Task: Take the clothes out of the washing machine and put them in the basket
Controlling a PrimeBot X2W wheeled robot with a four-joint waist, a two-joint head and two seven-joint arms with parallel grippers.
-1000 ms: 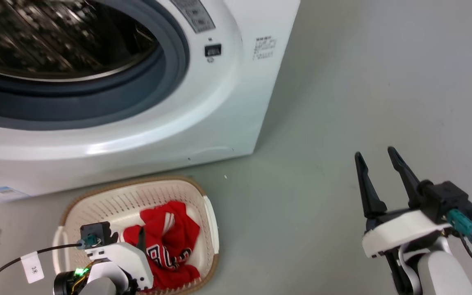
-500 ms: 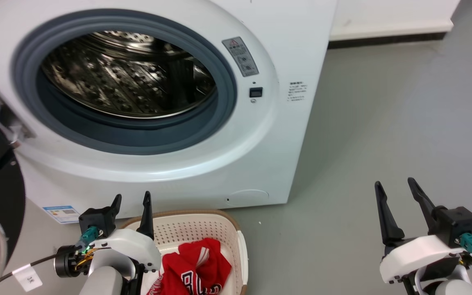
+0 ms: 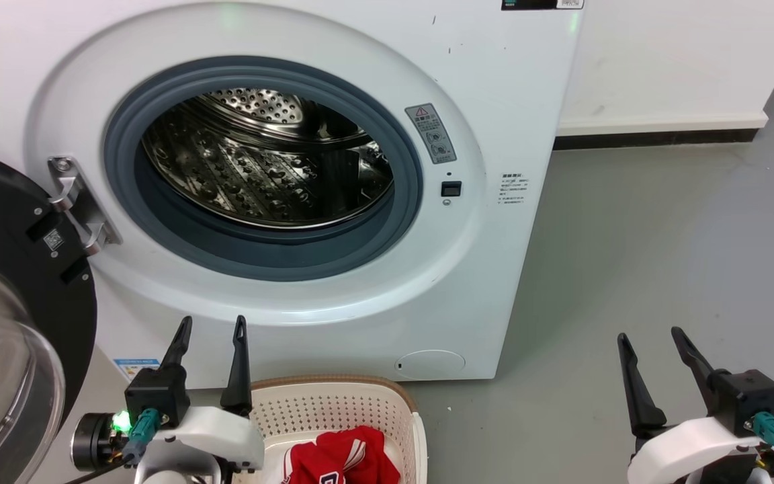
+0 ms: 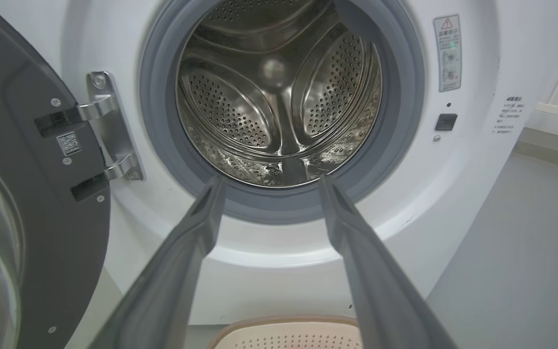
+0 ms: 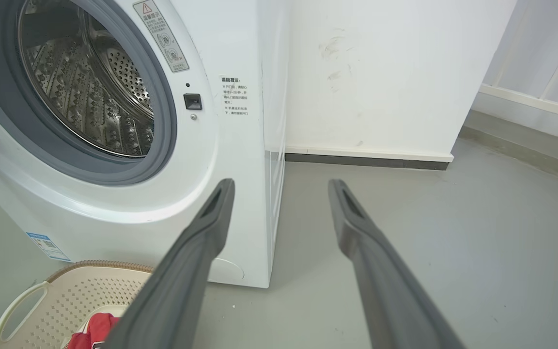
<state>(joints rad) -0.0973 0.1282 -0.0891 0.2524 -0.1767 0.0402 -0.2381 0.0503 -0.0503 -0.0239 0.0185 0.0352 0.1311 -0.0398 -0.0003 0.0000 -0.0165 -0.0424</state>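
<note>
- Left gripper hovered with its two dark fingers spread and nothing between them, raised over the near left edge of the basket and pointing at the washing machine.
- Right gripper was likewise spread and empty, well off to the right above the grey floor, apart from both machine and basket.
- A red jersey lay bunched inside the basket, which stood on the floor just in front of the machine's base, below the porthole. The bottom edge of the head view cut the basket off, so it could not be told whether a white piece lay with the jersey.
- The door was swung wide to the left. The drum showed bare perforated steel in the head view and in the left wrist view, which looked almost straight in.
- Judged from this, the unloading was at or near its end: a garment was already dropped off, both arms were free, and the step in hand looked like a check of the drum.
- The next move called for a look at the drum's low front, behind the grey gasket, where a small piece could hide. If one lay there, the arm on the left, already facing the opening, would have to reach in over the gasket and pinch the fabric.
</note>
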